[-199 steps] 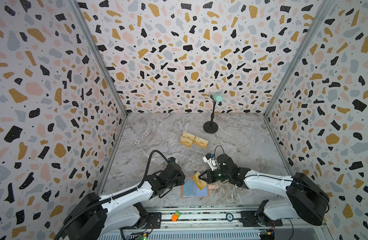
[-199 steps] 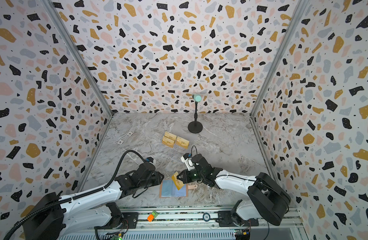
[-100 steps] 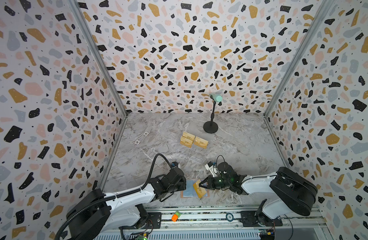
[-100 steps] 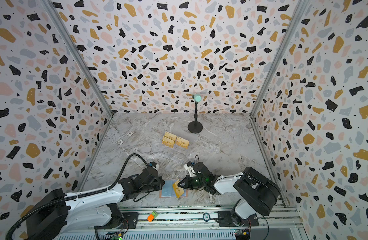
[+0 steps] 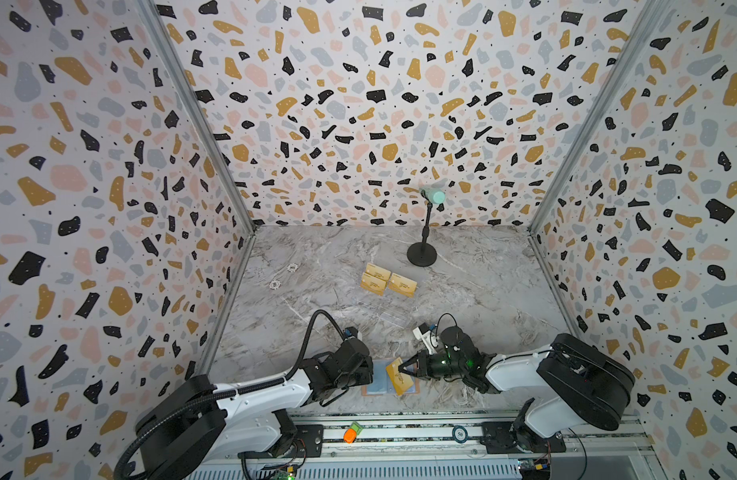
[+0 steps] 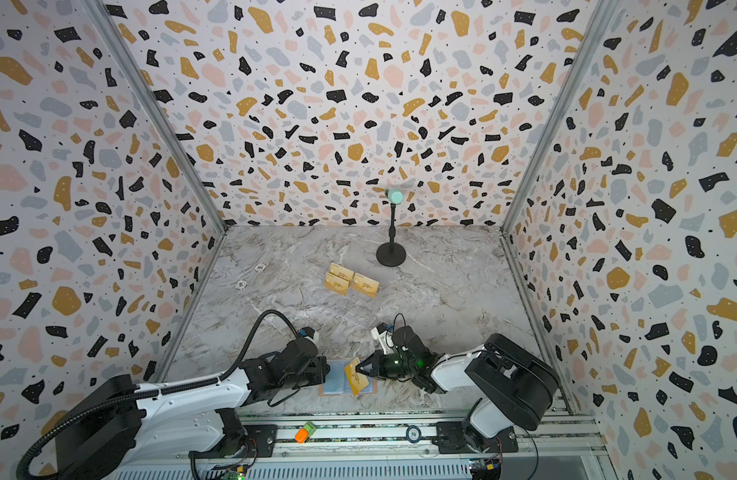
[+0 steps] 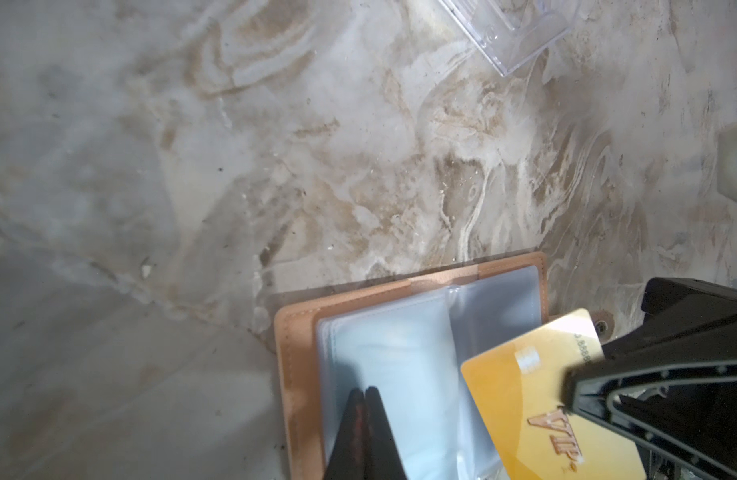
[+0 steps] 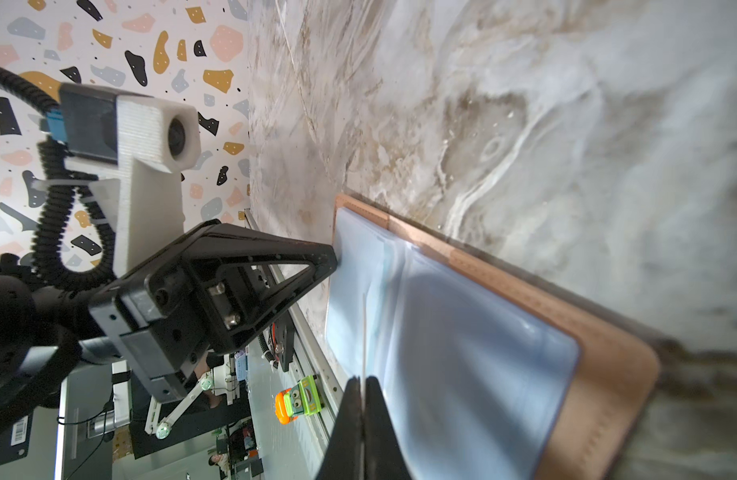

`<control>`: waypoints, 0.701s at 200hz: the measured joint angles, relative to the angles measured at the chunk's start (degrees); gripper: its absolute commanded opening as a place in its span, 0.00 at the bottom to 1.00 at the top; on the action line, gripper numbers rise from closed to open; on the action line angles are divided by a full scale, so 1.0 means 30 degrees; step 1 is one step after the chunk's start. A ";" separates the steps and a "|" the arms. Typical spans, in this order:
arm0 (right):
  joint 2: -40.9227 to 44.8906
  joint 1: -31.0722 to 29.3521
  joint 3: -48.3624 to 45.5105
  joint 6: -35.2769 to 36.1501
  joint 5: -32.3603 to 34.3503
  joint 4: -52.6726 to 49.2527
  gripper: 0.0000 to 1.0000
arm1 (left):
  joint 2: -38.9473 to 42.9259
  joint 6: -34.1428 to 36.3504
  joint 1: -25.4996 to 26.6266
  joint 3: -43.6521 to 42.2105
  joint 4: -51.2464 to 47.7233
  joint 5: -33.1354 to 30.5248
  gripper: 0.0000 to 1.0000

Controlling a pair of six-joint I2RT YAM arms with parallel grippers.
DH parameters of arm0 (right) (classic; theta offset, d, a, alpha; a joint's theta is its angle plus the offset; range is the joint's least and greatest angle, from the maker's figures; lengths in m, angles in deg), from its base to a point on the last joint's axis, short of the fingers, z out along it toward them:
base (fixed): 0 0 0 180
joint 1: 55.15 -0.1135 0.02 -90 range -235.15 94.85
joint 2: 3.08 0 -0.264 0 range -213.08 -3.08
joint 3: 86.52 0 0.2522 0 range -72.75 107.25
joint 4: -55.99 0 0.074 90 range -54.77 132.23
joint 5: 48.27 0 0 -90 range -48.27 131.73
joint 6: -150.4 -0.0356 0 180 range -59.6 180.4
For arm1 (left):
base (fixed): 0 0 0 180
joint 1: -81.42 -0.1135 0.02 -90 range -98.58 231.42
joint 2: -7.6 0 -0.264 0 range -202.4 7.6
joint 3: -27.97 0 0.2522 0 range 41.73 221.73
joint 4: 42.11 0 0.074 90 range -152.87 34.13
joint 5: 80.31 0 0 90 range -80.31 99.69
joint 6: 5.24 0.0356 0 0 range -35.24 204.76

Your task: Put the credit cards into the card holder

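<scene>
- The right pincer pinches a gold card. Its own wrist view shows the card only edge-on.
- The left pincer is pressed together on a clear sleeve. Whether plastic is caught between the tips is unclear.
- The card holder lies open on the table, with the pincers at its 9 and 3 o'clock.
- Spare gold cards lie close together, toward 12 o'clock.
- A clear rack is cut off by the frame edge.

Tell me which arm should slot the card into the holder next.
Right. The right hand grips the card over the open holder. The left hand is shut with no card, its tip on a sleeve, likely steadying the holder.
</scene>
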 measured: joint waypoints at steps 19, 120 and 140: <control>-0.0131 0.0087 0.0000 0.0080 -0.0073 0.0044 0.00 | 0.0131 -0.0036 0.0000 -0.0109 -0.0029 0.0000 0.03; -0.1574 0.0109 -0.0109 -0.0044 -0.0648 0.1727 0.00 | 0.0277 -0.0080 0.0000 -0.0248 0.0036 0.0022 0.00; -0.1574 0.0109 -0.0138 -0.0044 -0.0663 0.1880 0.00 | 0.0291 -0.0189 0.0000 -0.0284 0.0080 0.0022 0.00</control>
